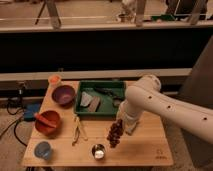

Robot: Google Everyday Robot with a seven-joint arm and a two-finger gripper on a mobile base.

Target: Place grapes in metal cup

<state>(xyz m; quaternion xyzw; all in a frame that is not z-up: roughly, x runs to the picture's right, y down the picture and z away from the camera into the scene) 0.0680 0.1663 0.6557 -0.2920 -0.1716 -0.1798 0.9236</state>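
The grapes [115, 133], a dark reddish-purple bunch, hang from my gripper [119, 122] above the wooden table [145, 150]. The gripper is shut on the top of the bunch, and the white arm [150, 102] partly hides it. The metal cup [98, 151], small and shiny, stands upright near the table's front edge. It is just below and to the left of the bunch's lower end. The grapes are outside the cup.
A green tray [116, 86] with utensils sits at the back middle. A purple bowl [64, 95] and a small orange cup [54, 79] are at the back left. A red bowl [42, 130] holds an orange-red item. A light-blue cup [42, 149] stands front left. A yellowish, tong-like item [78, 131] lies left of the metal cup.
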